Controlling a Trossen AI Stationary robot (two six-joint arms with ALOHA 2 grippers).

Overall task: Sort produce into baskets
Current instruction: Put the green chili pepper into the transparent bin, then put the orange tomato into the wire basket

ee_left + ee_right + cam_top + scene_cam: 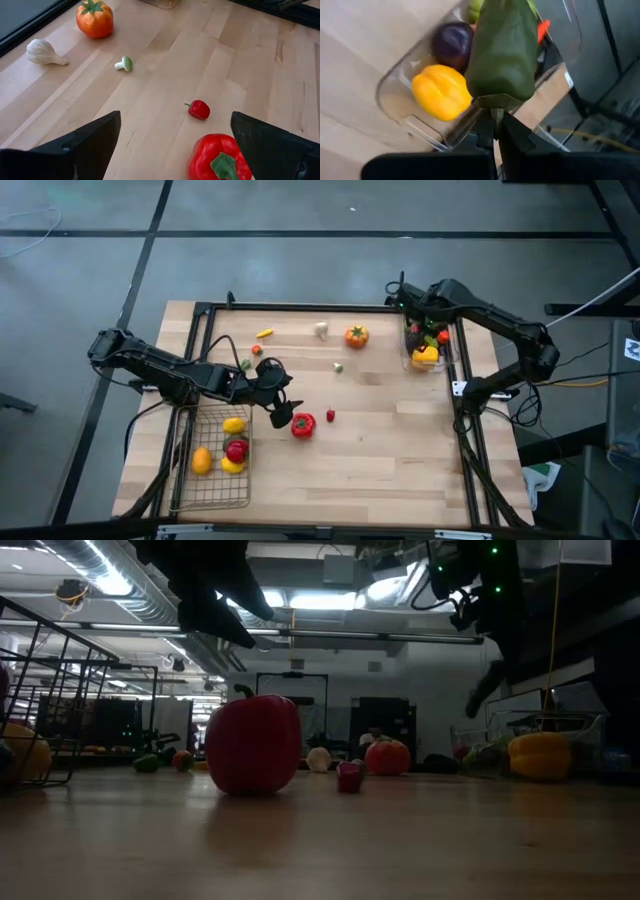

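Observation:
My right gripper (495,125) is shut on a green pepper (502,50) above the clear plastic bin (420,127) at the table's far right. A yellow pepper (440,92) and a purple eggplant (452,42) lie in the bin. My left gripper (285,408) stands open just left of a red pepper (303,424). In the left wrist view its fingers stand either side of the red pepper (220,157) without touching it. The wire basket (215,490) at the near left holds a lemon (234,425) and several other pieces. My right gripper pinches the green pepper's stem (495,104) between its two fingertips. The fingers come from above, pointing steeply down. The pepper hangs below them, lifted clear, over the clear bin.
Loose produce lies on the wooden table: a small red piece (199,109), a green mushroom (123,64), a garlic bulb (44,52), an orange tomato (94,19), and small pieces (256,350) at the far left. A black frame (300,307) edges the table.

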